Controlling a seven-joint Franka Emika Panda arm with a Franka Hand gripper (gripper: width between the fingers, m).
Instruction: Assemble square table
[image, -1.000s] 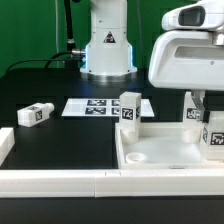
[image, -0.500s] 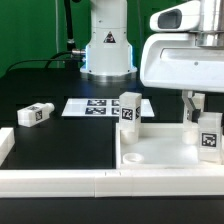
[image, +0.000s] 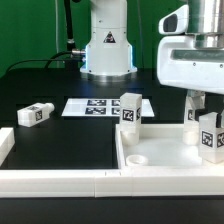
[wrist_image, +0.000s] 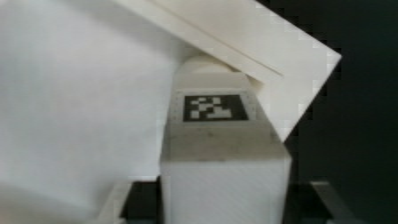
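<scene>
Lying leg post (image: 33, 114) on table (image: 60, 140), exterior view's left. Marker board (image: 95, 106) farther back. Standing leg post (image: 130, 110) at far left corner of square panel (image: 165, 152). Tool (image: 203, 115) clamped on third leg post (image: 211, 135), upright over panel's right side.

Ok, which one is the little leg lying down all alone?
Find the big white square panel, then look across the black table toward the exterior view's left, past the marker board. The lying leg is a short white block on its side. The standing leg is upright by the panel and the held leg sits in the gripper.
</scene>
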